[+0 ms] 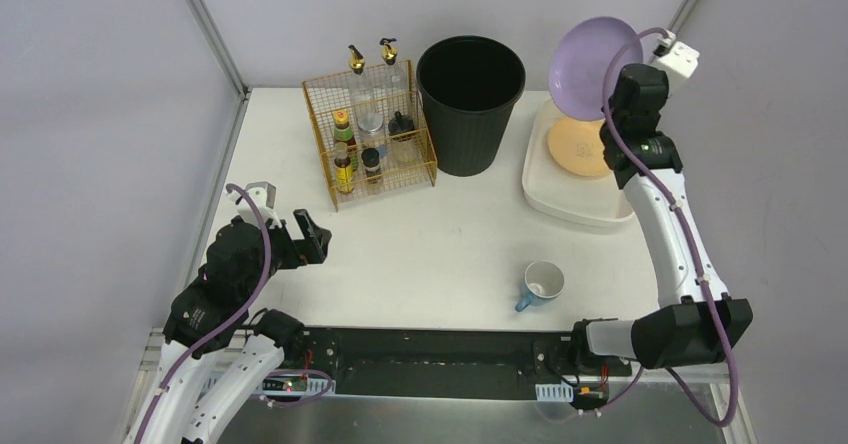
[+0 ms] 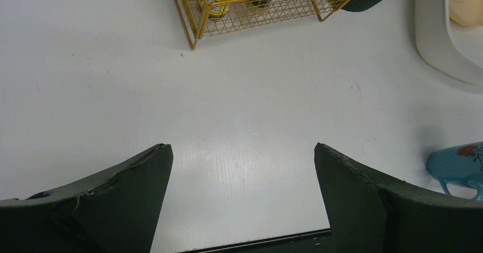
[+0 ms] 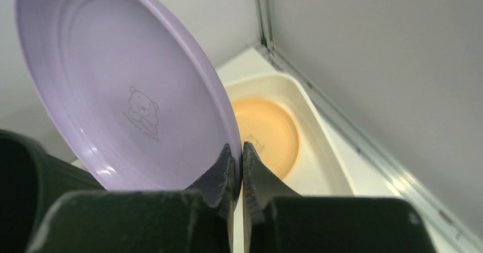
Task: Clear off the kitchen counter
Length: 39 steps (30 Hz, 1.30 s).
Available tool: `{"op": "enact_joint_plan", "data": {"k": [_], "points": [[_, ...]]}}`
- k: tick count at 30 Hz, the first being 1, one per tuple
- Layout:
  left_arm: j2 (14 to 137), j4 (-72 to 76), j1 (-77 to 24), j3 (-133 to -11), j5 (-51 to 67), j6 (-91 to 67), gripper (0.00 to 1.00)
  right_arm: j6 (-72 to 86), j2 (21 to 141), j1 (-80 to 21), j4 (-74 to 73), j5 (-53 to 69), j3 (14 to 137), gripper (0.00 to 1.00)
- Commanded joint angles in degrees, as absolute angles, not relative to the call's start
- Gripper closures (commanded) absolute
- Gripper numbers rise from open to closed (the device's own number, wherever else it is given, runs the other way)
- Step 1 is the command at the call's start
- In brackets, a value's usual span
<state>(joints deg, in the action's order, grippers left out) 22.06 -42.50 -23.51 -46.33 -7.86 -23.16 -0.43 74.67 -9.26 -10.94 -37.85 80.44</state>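
Clearing under way: lilac plate [image 3: 131, 93] pinched by its rim between right fingers [image 3: 225, 167], tilted on edge above white tub [image 1: 560, 199]. Orange plate [image 1: 578, 147] already lying in that tub, below and beyond the fingertips. Left fingers [image 2: 134, 179] spread wide and gripping nothing, hovering high over kitchen counter [image 1: 440, 244], white surface stretching beneath and ahead of them. Wire rack [image 1: 320, 144] of bottles straight ahead of those fingers, black bin [image 1: 470, 104] beyond it, blue mug [image 1: 541, 284] off to their right. Seemingly about midway: one plate stowed, a second not yet set down, mug yet to be collected.
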Motion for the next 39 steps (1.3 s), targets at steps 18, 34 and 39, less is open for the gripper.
{"op": "enact_joint_plan", "data": {"k": [18, 34, 39], "points": [[21.64, -41.84, -22.77, -46.49, -6.64, -22.71, 0.00, 40.70, 86.43, 11.14, -16.80, -13.89, 69.26, 1.00], [22.53, -41.84, -22.77, -46.56, -6.93, -22.63, 0.00, 49.00, 99.55, 12.19, -12.61, -10.57, 71.31, 1.00], [22.72, -41.79, -22.77, -46.58, -7.13, -22.59, 0.00, 51.16, 103.33, 12.23, -11.76, -9.33, 72.42, 1.00]]}}
